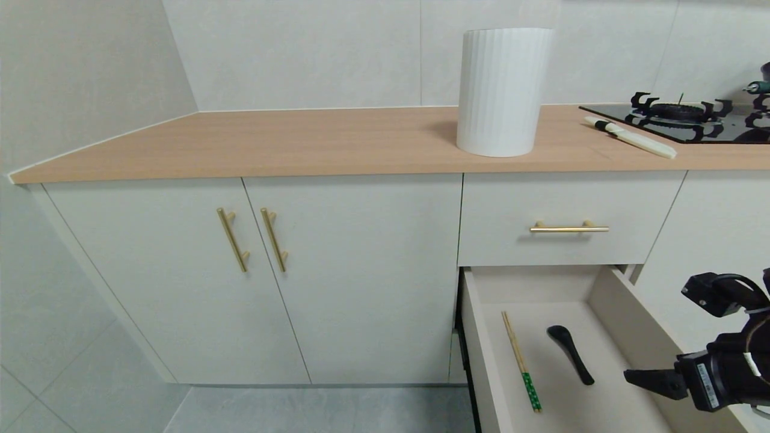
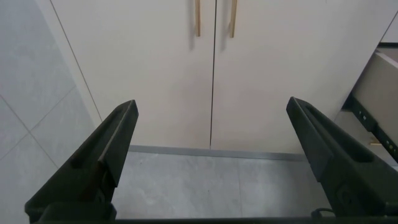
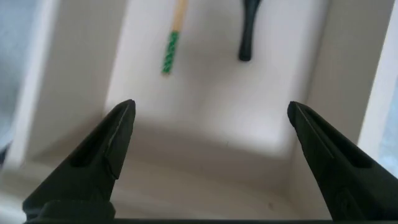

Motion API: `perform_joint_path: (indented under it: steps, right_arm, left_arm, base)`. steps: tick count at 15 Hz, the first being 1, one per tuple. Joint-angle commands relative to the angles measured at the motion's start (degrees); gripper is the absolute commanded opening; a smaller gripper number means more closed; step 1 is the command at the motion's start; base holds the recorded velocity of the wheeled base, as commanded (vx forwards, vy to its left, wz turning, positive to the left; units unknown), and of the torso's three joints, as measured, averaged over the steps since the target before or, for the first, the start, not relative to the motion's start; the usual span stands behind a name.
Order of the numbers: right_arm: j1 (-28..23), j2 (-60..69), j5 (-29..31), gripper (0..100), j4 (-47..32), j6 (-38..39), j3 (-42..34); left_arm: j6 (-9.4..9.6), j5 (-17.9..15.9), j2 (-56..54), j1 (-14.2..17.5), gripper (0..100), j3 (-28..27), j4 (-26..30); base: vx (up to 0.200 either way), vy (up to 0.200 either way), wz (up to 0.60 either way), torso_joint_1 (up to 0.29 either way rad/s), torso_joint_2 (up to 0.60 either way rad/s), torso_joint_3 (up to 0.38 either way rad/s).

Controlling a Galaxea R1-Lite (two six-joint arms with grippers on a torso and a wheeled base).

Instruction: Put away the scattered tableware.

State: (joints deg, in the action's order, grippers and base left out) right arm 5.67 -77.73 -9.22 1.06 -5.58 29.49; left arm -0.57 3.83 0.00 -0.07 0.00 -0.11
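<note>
The lower drawer (image 1: 635, 329) stands pulled open at the bottom right. Inside lie a pair of wooden chopsticks (image 1: 521, 362) with green ends and a black spoon (image 1: 570, 352), side by side and apart. My right gripper (image 1: 656, 332) hangs open over the drawer's right wall, holding nothing. Its wrist view looks down between the open fingers (image 3: 210, 109) at the chopsticks (image 3: 173, 38) and the spoon (image 3: 247, 31) on the drawer floor. A white utensil with a black band (image 1: 630, 137) lies on the counter beside the stove. My left gripper (image 2: 211, 104) is open and empty, low before the cabinet doors.
A tall white ribbed container (image 1: 502, 90) stands on the wooden counter (image 1: 301, 144). A black gas stove (image 1: 680, 117) sits at the far right. Above the open drawer is a shut drawer with a brass handle (image 1: 569, 228). Two cabinet doors (image 1: 252, 240) are shut on the left.
</note>
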Motion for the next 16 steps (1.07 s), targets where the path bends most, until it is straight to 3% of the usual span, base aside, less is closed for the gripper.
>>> perform_joint_path:
  steps: [1, 9, 12, 16]
  right_arm:
    - [2.15, 5.57, -0.01, 100, -2.47, -0.39, 1.18]
    - [6.99, 8.73, -0.36, 100, -15.12, -9.71, 0.31]
    - [10.24, 7.06, -0.36, 100, -18.46, -10.32, -0.13]
    - [10.68, -6.21, 0.34, 100, -18.90, -9.80, 0.66]
  left_arm:
    - [-0.04, 0.04, 0.00, -0.01, 100, 0.00, 0.02]
    - [-0.04, 0.04, 0.00, -0.01, 100, 0.00, 0.02]
    - [-0.04, 0.04, 0.00, -0.01, 100, 0.00, 0.02]
    - [-0.04, 0.04, 0.00, -0.01, 100, 0.00, 0.02]
  base:
    - [0.000, 0.000, 0.00, 0.000, 0.00, 0.000]
    - [-0.175, 0.000, 0.00, 0.002, 0.00, 0.003]
    - [0.000, 0.000, 0.00, 0.000, 0.00, 0.000]
    - [0.000, 0.000, 0.00, 0.000, 0.00, 0.000]
